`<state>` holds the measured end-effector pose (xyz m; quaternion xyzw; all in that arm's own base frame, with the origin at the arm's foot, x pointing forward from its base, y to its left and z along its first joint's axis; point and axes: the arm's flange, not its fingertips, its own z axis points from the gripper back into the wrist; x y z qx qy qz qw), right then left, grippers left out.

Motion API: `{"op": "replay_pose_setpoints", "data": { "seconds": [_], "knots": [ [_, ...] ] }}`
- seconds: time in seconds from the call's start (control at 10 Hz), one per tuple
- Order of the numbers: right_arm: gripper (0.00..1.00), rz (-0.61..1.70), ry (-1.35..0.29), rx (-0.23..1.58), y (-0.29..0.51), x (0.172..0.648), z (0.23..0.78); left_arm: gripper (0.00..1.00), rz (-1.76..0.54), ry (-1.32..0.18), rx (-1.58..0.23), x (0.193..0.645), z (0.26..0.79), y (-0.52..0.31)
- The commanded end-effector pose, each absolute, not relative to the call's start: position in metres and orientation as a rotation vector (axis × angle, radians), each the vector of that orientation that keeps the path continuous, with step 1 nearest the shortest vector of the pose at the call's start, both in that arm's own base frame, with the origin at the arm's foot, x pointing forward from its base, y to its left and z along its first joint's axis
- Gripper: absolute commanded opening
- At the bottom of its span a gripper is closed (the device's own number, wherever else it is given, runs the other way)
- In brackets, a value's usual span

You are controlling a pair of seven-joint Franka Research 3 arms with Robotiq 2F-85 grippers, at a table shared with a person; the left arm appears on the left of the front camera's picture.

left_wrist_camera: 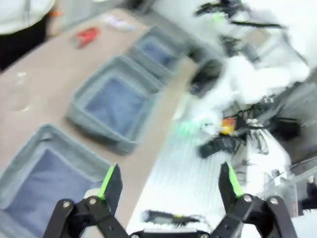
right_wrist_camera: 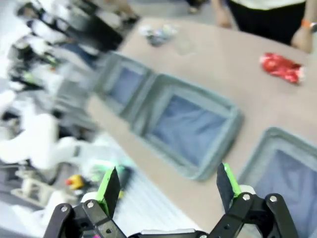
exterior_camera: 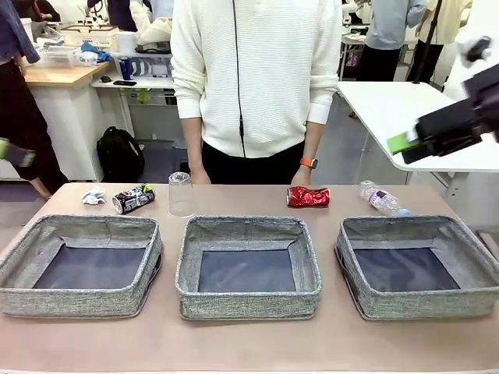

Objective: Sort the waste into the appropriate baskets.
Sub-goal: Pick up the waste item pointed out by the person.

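Sorting not yet begun: left gripper [left_wrist_camera: 171, 181] and right gripper [right_wrist_camera: 168, 181] hang raised, jaws spread, holding nothing.

Along the near edge of the tabletop [exterior_camera: 249, 343] stand the left basket [exterior_camera: 78, 300], middle basket [exterior_camera: 248, 304] and right basket [exterior_camera: 421, 305], all bare. At the far edge lie paper wad [exterior_camera: 93, 196], dark can [exterior_camera: 133, 199], upturned cup [exterior_camera: 181, 193], red can [exterior_camera: 308, 196] and bottle [exterior_camera: 382, 199]. Likely next, an arm reaches over a basket to pinch one piece.

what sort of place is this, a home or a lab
Most likely a robotics lab: the robot's right gripper is raised by a table holding three grey baskets, and workbenches cluttered with gear stand behind the person.
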<state>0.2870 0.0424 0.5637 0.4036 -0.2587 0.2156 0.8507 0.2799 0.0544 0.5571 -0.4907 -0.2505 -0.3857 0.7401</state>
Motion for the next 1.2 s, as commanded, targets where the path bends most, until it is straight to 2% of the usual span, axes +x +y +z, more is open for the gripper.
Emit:
{"op": "replay_pose_setpoints", "data": {
  "seconds": [0.0,0.1,0.3,0.4,1.1],
  "knots": [
    [1.00,0.345,-0.578,1.227,-0.010,0.260,0.519,1.00,-0.660,-0.455,-1.576,0.278,0.541,0.091],
    [1.00,0.312,-0.688,1.298,-0.023,0.257,0.512,1.00,-0.585,-0.524,-1.628,0.274,0.532,0.104],
    [1.00,0.180,-0.693,1.265,-0.025,0.261,0.512,1.00,-0.482,-0.490,-1.603,0.273,0.527,0.098],
    [1.00,0.278,-0.662,1.268,-0.048,0.286,0.561,1.00,-0.671,-0.572,-1.573,0.260,0.534,0.118],
    [1.00,0.278,-0.662,1.268,-0.048,0.286,0.561,1.00,-0.671,-0.572,-1.573,0.260,0.534,0.118]
  ]
}}
